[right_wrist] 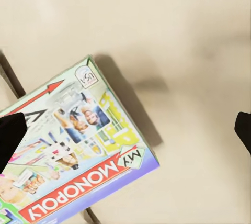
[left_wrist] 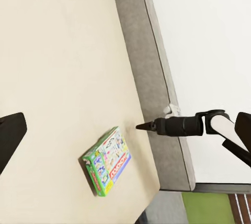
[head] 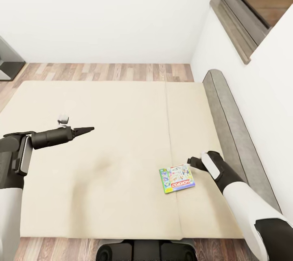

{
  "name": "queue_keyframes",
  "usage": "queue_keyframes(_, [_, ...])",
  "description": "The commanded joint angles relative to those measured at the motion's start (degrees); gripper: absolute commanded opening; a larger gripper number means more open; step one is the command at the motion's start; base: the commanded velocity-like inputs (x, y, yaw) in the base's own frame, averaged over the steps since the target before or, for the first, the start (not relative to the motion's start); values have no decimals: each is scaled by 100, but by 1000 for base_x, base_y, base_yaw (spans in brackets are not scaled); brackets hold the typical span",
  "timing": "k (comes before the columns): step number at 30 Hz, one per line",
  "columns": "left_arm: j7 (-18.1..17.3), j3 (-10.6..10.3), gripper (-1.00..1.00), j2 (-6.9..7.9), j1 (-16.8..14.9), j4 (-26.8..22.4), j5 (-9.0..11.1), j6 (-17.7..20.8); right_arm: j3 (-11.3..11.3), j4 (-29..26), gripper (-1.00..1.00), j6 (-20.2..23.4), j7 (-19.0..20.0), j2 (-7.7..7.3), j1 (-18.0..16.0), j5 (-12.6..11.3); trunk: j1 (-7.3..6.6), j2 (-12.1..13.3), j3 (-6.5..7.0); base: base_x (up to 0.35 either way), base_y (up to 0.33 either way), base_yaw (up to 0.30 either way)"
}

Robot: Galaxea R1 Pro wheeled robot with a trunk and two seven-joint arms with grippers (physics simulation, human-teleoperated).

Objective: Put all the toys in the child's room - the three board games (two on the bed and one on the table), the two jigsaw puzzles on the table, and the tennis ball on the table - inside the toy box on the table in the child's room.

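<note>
We looked down over a low wide bed with a beige sheet [head: 101, 130] and a dark grey padded headboard [head: 236, 130] running along the white wall at the right. On the sheet lay one flat white-and-green board game box printed "My Monopoly" [head: 176, 178], resting flat near the headboard side and straddling the seam between the two mattress halves. Our right arm, white with a black wrist, reached in from the lower right, bent at the elbow, its right gripper [head: 194, 163] poised just beside the upper right corner of the box, above the sheet. From the right wrist camera we saw the box [right_wrist: 73, 156] below and between two dark fingertips [right_wrist: 10, 135] standing wide apart at either edge, so those jaws were spread, holding nothing. Our left arm stretched out level over the middle of the bed, well apart from the box, its left gripper [head: 83, 130] pointing toward the headboard; the fingers stood wide apart.
</note>
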Motion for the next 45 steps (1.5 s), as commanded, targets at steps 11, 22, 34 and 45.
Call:
queue_keyframes(11, [-5, 2, 100, 1, -3, 0, 14, 51, 51, -8, 100, 0, 218, 0, 4, 54, 3, -10, -111, 0, 0, 0])
queue_keyframes(22, [-4, 7, 100, -72, -3, 0, 14, 51, 58, 31, 100, 2, 237, -5, 19, 56, 3, -10, -215, 0, 0, 0])
queue_keyframes(34, [-2, 7, 100, -96, -3, 0, 14, 51, 58, 44, 100, -8, 452, -8, 54, 83, 3, -10, -328, 0, 0, 0])
queue_keyframes(45, [3, 7, 100, -117, -3, 0, 14, 51, 66, 45, 100, -10, 509, -4, 70, 91, 3, -10, -432, 0, 0, 0])
